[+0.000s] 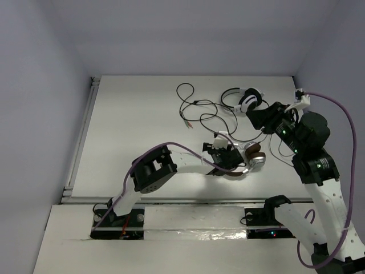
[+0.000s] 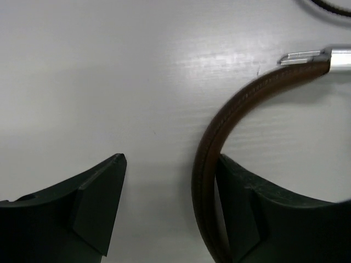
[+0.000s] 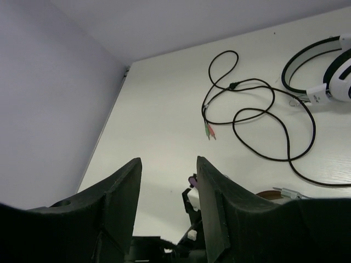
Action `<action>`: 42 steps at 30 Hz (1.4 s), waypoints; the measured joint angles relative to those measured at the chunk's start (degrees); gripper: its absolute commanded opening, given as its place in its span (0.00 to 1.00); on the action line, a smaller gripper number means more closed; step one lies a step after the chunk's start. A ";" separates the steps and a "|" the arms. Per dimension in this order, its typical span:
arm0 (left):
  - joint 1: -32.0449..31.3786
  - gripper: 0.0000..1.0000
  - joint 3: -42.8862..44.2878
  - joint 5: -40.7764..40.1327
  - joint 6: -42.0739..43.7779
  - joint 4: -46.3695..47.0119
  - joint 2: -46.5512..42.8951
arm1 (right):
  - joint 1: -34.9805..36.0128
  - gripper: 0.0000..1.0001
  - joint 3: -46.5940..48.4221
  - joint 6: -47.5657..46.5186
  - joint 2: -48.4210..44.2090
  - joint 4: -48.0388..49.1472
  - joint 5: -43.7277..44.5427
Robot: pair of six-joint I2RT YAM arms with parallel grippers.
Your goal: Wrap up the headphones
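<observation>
The headphones [image 1: 255, 155], with brown pads and silver cups, lie on the white table right of centre. My left gripper [image 1: 229, 162] is low over them and open. In the left wrist view the brown headband [image 2: 219, 126] curves between the fingers of my left gripper [image 2: 171, 164] and rests against the right finger [image 2: 247, 208]; the left finger is apart from it. A silver slider [image 2: 323, 56] joins the band at the top right. My right gripper [image 1: 255, 117] hovers behind the headphones; the right wrist view shows it [image 3: 167, 161] open and empty.
White-and-black headphones [image 1: 246, 100] lie at the back, also in the right wrist view [image 3: 329, 82]. Their long black cable [image 3: 258, 112] loops leftward and ends in green and red plugs [image 3: 209, 131]. A grey wall stands on the left.
</observation>
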 measured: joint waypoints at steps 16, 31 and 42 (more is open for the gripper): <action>-2.89 0.07 -2.56 7.30 0.50 6.40 -1.46 | 0.00 0.38 -1.66 0.35 -0.50 1.70 -0.50; 8.94 0.00 -20.33 16.20 9.05 5.16 -39.60 | 0.00 0.37 -10.56 -0.42 -2.75 11.23 -15.80; 26.21 0.00 -22.36 26.34 17.46 -3.39 -62.01 | 0.00 0.73 -11.28 -1.79 -1.22 22.86 -29.22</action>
